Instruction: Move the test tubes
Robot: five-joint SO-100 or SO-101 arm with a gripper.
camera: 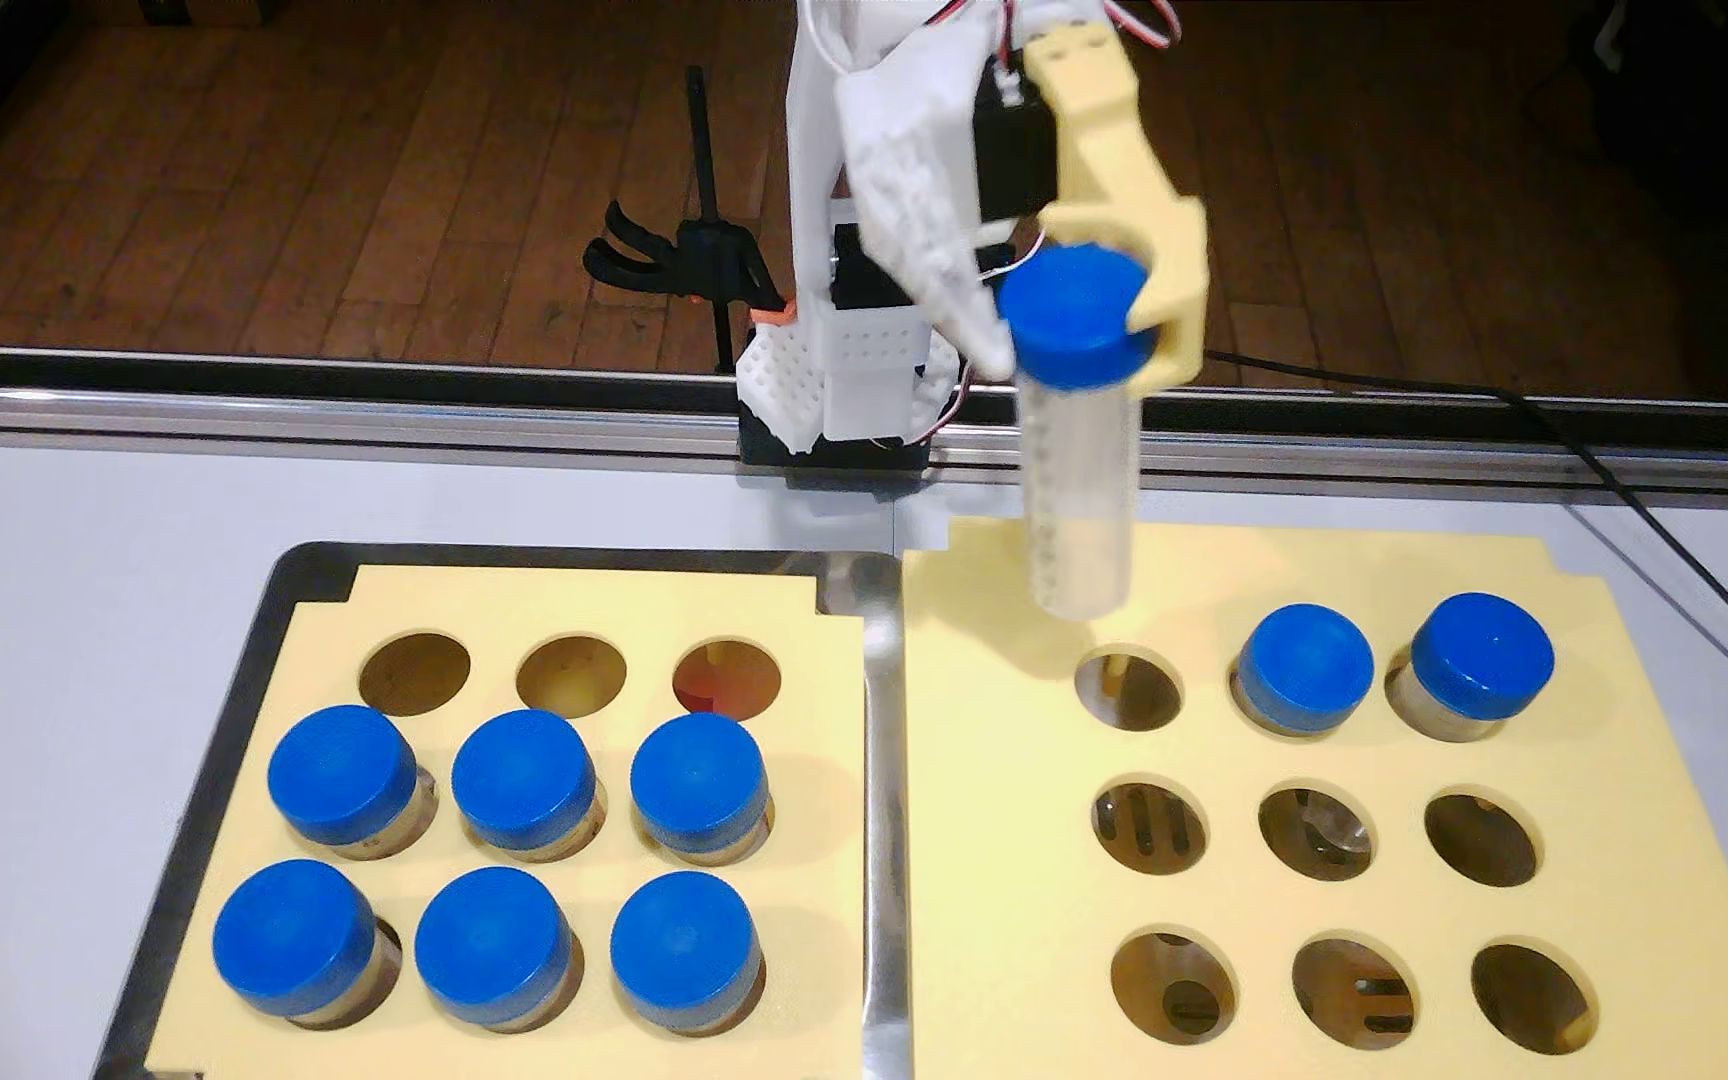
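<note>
Here we see the fingers (1078, 338), one white and one cream-yellow printed plastic, closed around the blue cap of a lifted test tube (1083, 498). Its long axis is near vertical, cap up, with the closed lower end tilted slightly toward the camera. It hangs in the air above the far left corner of the right rack (1359, 748), over the empty hole (1130, 685) at the left of that rack's far row, and does not touch the rack.

The tube is a clear plastic cylinder with a column of printed marks down its left side; its cap is wide, round, matte and blue.

We count two seated test tubes (1307, 670) in the right rack, in the middle and right holes of the far row; six holes below them are open. The left rack (808, 748), a flat pale yellow plate with round holes lying in a shiny metal tray (875, 779), holds six capped test tubes (522, 774) upright in its middle and near rows, while its far row of three holes stands open. Both racks rest on the white tabletop (60, 623).
</note>
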